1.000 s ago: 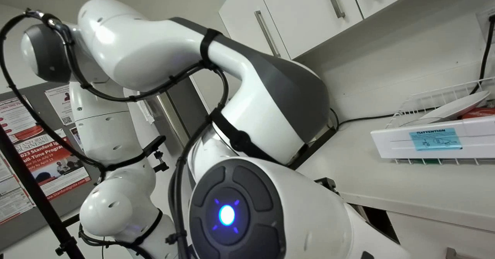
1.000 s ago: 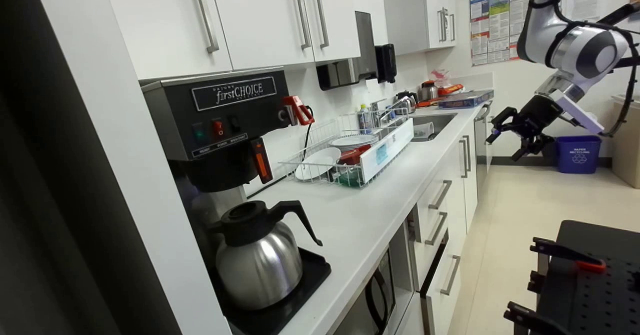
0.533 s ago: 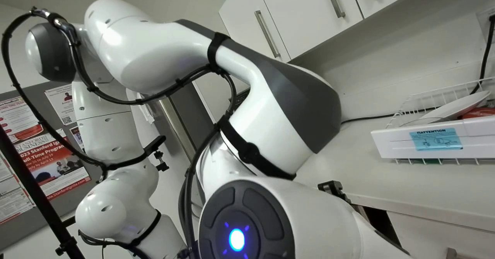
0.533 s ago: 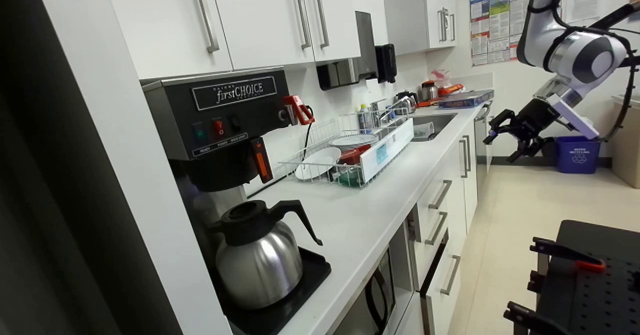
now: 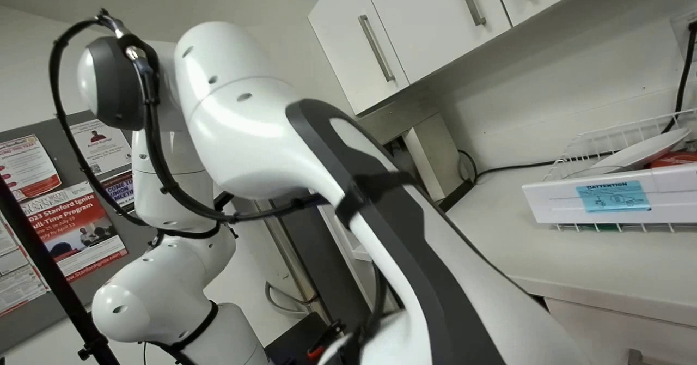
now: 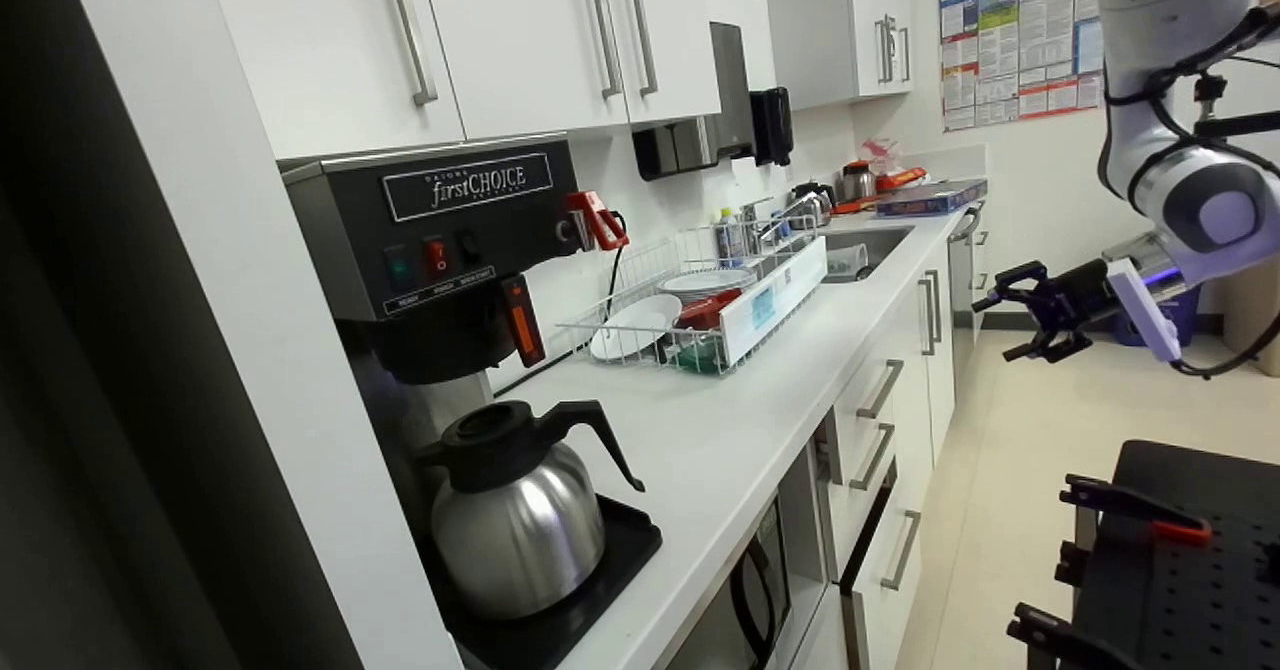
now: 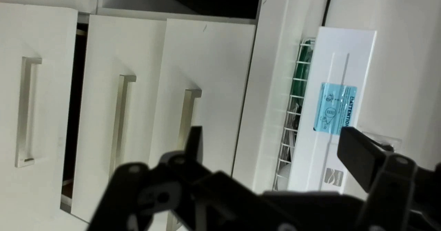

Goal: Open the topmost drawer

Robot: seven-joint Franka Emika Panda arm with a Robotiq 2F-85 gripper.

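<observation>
The topmost drawer (image 7: 220, 69), a flat white front, is seen directly beneath the white countertop (image 6: 690, 420), with a thin dark line shown between the two; a straight brushed-metal bar handle (image 7: 187, 113) is mounted on it. Farther below the countertop, a second white drawer front (image 7: 141, 120) with a matching handle is set, and lower again a third white drawer front (image 7: 51, 103), a dark gap (image 7: 76, 103) being exposed between these two.

The black two-fingered gripper (image 7: 271, 138) is held in front of the countertop, well apart from the drawers in an exterior view. It is released, its fingers (image 7: 360, 157) being spread wide. In the wrist view, the topmost drawer's handle is partly covered by one finger.

On the countertop, a white wire dish rack (image 6: 795, 295) with a blue-labelled white panel is stood; farther along it, a steel coffee pot (image 6: 520, 540) with a black lid is placed beneath a black coffee maker (image 6: 500, 240).
</observation>
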